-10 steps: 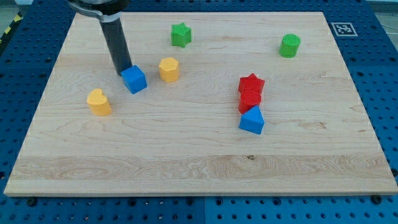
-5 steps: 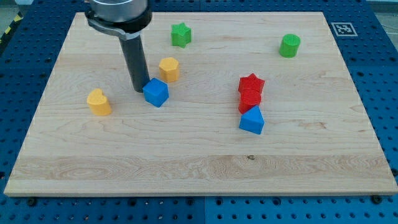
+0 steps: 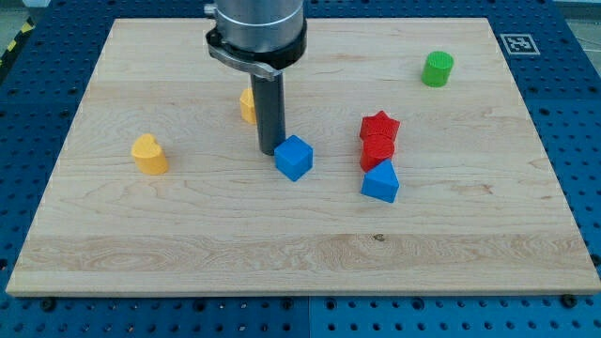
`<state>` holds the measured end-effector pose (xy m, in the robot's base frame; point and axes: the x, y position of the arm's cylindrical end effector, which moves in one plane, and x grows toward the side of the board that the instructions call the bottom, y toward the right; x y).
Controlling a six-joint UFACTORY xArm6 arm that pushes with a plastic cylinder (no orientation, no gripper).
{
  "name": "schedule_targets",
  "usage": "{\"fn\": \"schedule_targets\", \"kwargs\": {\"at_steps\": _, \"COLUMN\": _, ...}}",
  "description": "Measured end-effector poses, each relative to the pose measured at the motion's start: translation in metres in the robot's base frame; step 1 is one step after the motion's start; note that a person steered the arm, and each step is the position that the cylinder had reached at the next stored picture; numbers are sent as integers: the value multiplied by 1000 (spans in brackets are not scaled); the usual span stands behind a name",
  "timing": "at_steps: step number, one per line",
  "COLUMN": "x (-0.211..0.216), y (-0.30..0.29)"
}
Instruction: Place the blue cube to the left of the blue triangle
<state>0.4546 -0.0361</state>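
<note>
**Our rod tip rests against the blue cube, left of the blue triangle**

Camera view: We look down at a slant on a pale wooden board [image 3: 300, 253] lying on a blue perforated table [image 3: 38, 56]. Our arm ends in a straight dark rod with no fingers or jaws, so it has nothing to open, close or hold. The rod comes down from a grey collar near the view's top, and my tip [image 3: 269, 151] meets the board a little left of the board's middle.

The blue cube [image 3: 294, 157] sits just to the view's right of the tip and slightly below it, touching the rod or very nearly so; we cannot tell which. Further to the tip's right, and a little lower, lies the blue triangle [image 3: 380, 181], well apart from the cube. Just above the triangle stand a red block [image 3: 377, 151] and a red star [image 3: 379, 125], packed close together.

Directly behind the rod, above the tip, a yellow block [image 3: 247, 105] shows only partly, its shape hidden. Well to the tip's left sits a yellow heart-like block [image 3: 148, 153]. Far to the tip's upper right stands a green cylinder [image 3: 437, 69]. A black-and-white marker [image 3: 518, 43] sits on the table just outside the board's top right corner.
</note>
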Motion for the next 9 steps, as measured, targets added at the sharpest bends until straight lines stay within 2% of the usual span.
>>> {"fn": "schedule_targets", "kwargs": {"at_steps": 2, "x": 27, "y": 11}}
{"fn": "schedule_targets", "kwargs": {"at_steps": 9, "x": 62, "y": 47}}
